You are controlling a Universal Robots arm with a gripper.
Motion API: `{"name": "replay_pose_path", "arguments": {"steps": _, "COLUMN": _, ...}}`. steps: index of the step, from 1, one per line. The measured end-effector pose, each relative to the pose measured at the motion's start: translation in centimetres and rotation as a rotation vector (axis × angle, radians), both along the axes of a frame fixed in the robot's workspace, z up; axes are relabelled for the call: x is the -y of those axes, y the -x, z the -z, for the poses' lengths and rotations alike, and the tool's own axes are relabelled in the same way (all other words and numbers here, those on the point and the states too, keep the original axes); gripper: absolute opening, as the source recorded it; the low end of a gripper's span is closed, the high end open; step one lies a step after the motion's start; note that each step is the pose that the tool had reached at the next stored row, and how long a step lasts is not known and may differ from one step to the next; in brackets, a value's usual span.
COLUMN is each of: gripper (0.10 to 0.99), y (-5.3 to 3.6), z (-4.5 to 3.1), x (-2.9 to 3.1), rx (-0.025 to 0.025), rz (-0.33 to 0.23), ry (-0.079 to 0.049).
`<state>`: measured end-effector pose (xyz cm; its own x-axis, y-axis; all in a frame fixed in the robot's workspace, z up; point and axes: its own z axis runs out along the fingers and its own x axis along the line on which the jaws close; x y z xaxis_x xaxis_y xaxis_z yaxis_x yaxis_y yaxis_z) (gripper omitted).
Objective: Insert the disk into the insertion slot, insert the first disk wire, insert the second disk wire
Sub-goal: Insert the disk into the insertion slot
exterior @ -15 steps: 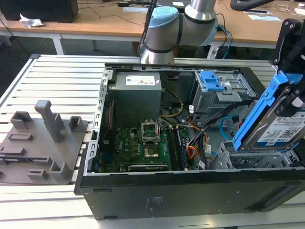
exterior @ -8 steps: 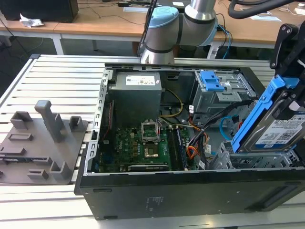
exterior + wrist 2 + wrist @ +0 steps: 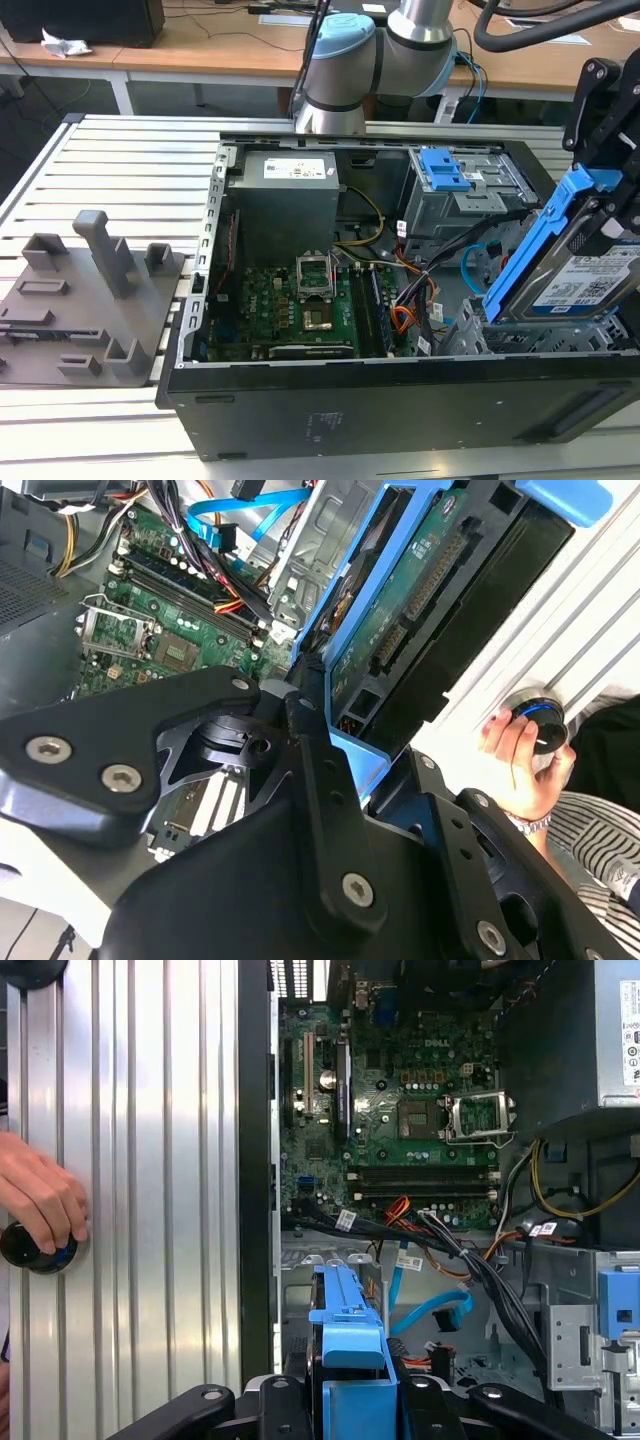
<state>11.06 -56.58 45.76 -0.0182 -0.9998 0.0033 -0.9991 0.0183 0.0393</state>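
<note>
End effector (image 3: 612,205) pinches the disk (image 3: 585,285), holding it steeply tilted over the insertion slot (image 3: 462,335).

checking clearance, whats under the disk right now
The disk, tilted in the gripper, hangs over the insertion slot, whose perforated wall shows. The slot's inside directly below the disk is covered by it.
</note>
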Motion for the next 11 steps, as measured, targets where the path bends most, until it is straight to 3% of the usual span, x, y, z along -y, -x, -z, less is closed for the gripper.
{"name": "replay_pose_path", "arguments": {"steps": 7, "gripper": 0.369, "y": 0.0, "z": 0.33, "x": -0.1, "rx": 0.0, "rz": 0.0, "ry": 0.0}}
{"name": "replay_pose_path", "arguments": {"steps": 11, "gripper": 0.369, "y": 0.0, "z": 0.33, "x": -1.33, "rx": 0.0, "rz": 0.0, "ry": 0.0}}
